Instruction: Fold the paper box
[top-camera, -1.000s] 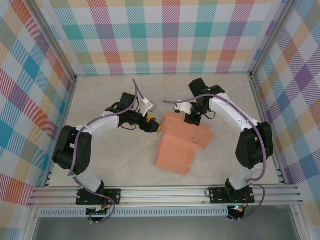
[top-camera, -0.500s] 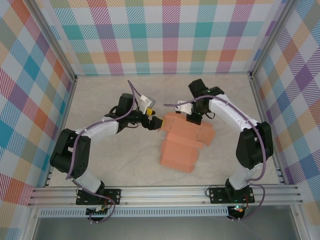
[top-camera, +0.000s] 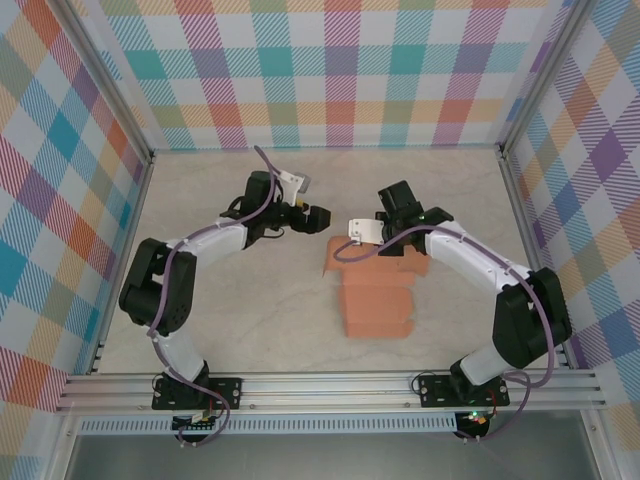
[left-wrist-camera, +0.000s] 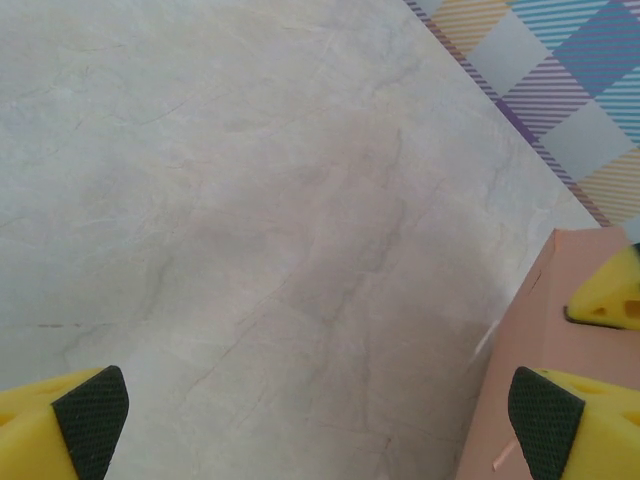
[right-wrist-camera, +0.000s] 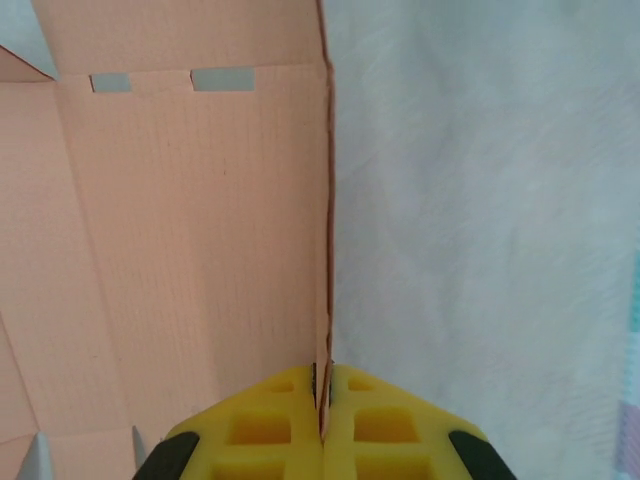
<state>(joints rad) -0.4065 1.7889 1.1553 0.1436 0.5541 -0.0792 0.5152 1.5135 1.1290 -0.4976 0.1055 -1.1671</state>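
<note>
The paper box (top-camera: 376, 300) is a salmon-orange card sheet, partly folded, lying mid-table to the right of centre. My right gripper (top-camera: 392, 246) sits over its far edge. In the right wrist view the yellow fingers (right-wrist-camera: 270, 430) of my right gripper (right-wrist-camera: 322, 405) are shut on a raised edge of the card (right-wrist-camera: 190, 220), whose slots show at the top. My left gripper (top-camera: 314, 218) hovers to the left of the sheet and clear of it. In the left wrist view it (left-wrist-camera: 318, 425) stands wide open over bare table, with the card's corner (left-wrist-camera: 535, 320) at the right.
Plaid walls (top-camera: 330, 70) close in the marble table (top-camera: 250, 310) at the back and both sides. An aluminium rail (top-camera: 330, 385) runs along the near edge. A yellow fingertip of the other gripper (left-wrist-camera: 610, 295) shows on the card in the left wrist view.
My left gripper has opened, let go of the card's left edge and drawn back toward the far wall. The sheet has shifted right with my right gripper still holding it.
</note>
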